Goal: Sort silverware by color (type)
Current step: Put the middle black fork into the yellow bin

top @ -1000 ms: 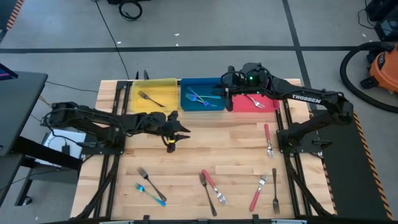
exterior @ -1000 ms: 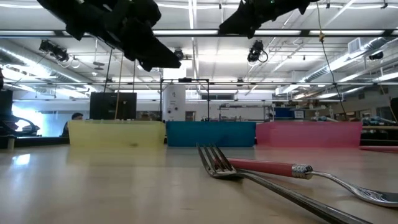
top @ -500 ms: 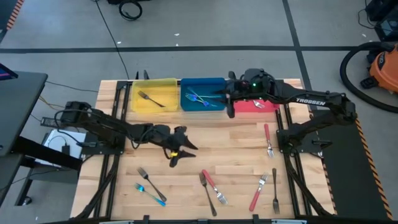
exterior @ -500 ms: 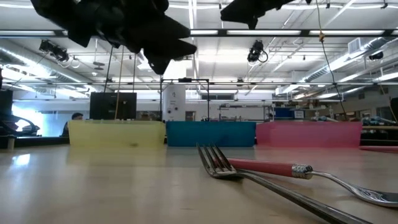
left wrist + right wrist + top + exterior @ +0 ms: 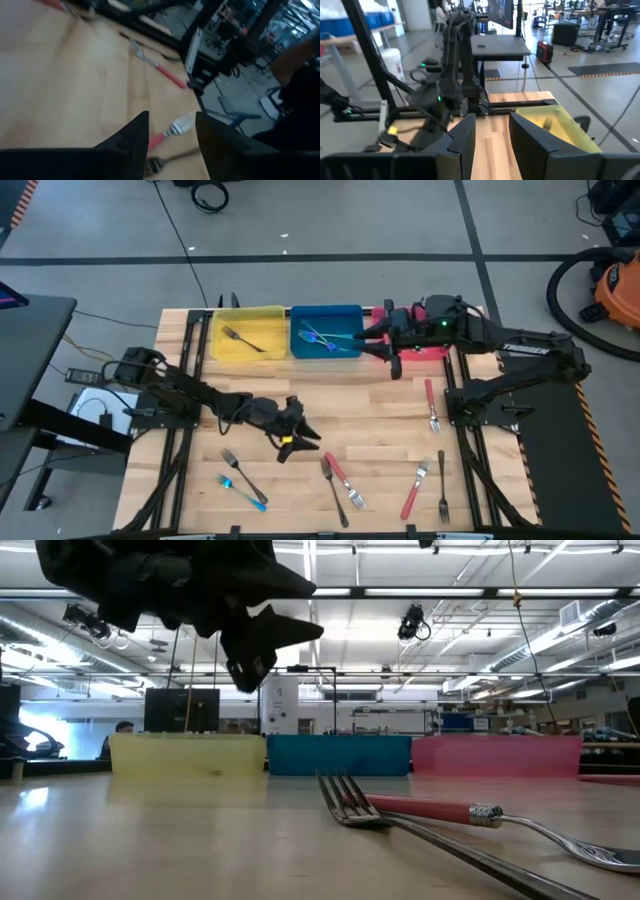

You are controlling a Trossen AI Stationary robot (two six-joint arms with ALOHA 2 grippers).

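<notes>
Left pincer: the left pincer hovers above the middle of the desk, fingers parted with nothing between them; the left wrist view shows the gap bare.
Right pincer: the right pincer hangs at the near edge of the red bin, beside the blue bin; its fingers stand apart and hold nothing.
Nearest forks: a dark metal fork and a red-handled fork lie side by side, just beyond the left pincer toward the desk's front edge.
Other loose forks: a dark fork and a blue-handled fork lie at the front left; a red fork and a thin dark fork at the front right; another red fork lies nearer the right arm.
Already sorted: the yellow bin holds one dark fork, the blue bin blue-handled ones.
Handling: the forks look light, stiff and flat on the wood, so probably slippery to lift and prone to swing if gripped at one end.
Where to hold: likely across the handle near mid-length, the fingers closing on the narrow sides; the close pair probably needs one fork taken at a time.
</notes>
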